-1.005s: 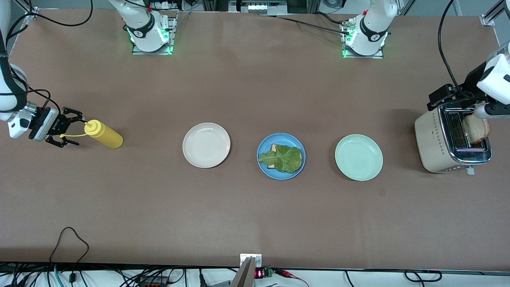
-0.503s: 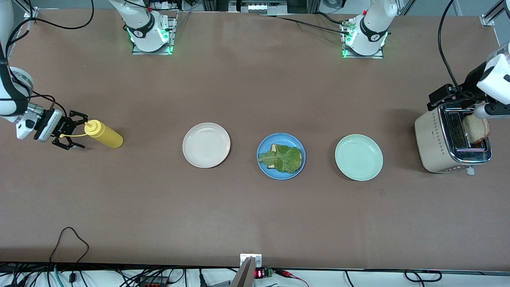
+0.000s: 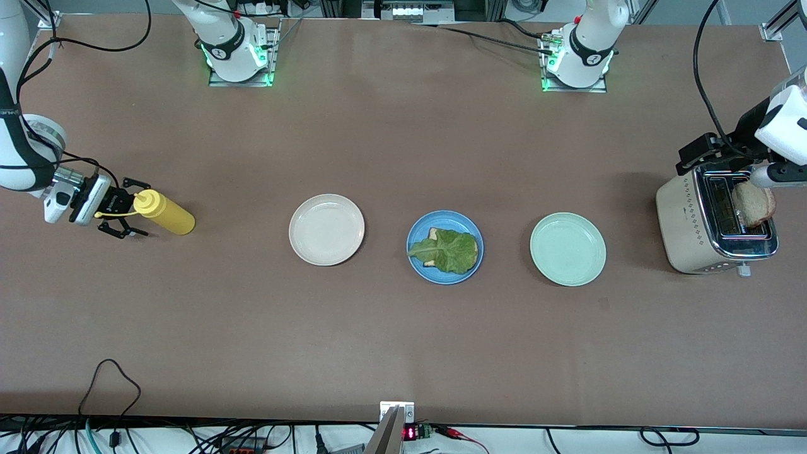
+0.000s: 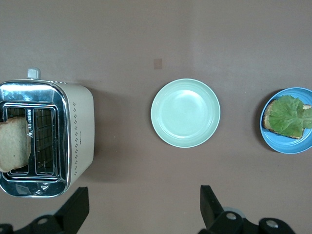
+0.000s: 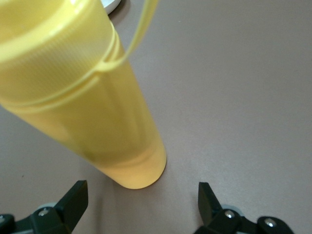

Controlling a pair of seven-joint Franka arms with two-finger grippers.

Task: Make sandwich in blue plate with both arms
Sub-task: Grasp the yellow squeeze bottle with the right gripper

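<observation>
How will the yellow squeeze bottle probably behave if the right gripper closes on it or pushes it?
The yellow squeeze bottle stands tall on a narrow base, so a push near its cap could tip it. Its round body would then probably roll. The plastic looks smooth and soft, so it may dent or slip between the open right gripper fingers.

Three plates are set in a row across mid-table. With the front camera at 6 o'clock, the blue plate (image 3: 413,252), bearing toast and lettuce (image 3: 449,250), is flanked at 9 o'clock by one plate (image 3: 326,229), with a bottle (image 3: 166,213) further along, and at 3 o'clock by another plate (image 3: 567,248), then a toaster (image 3: 690,230) holding bread (image 3: 751,204).
</observation>
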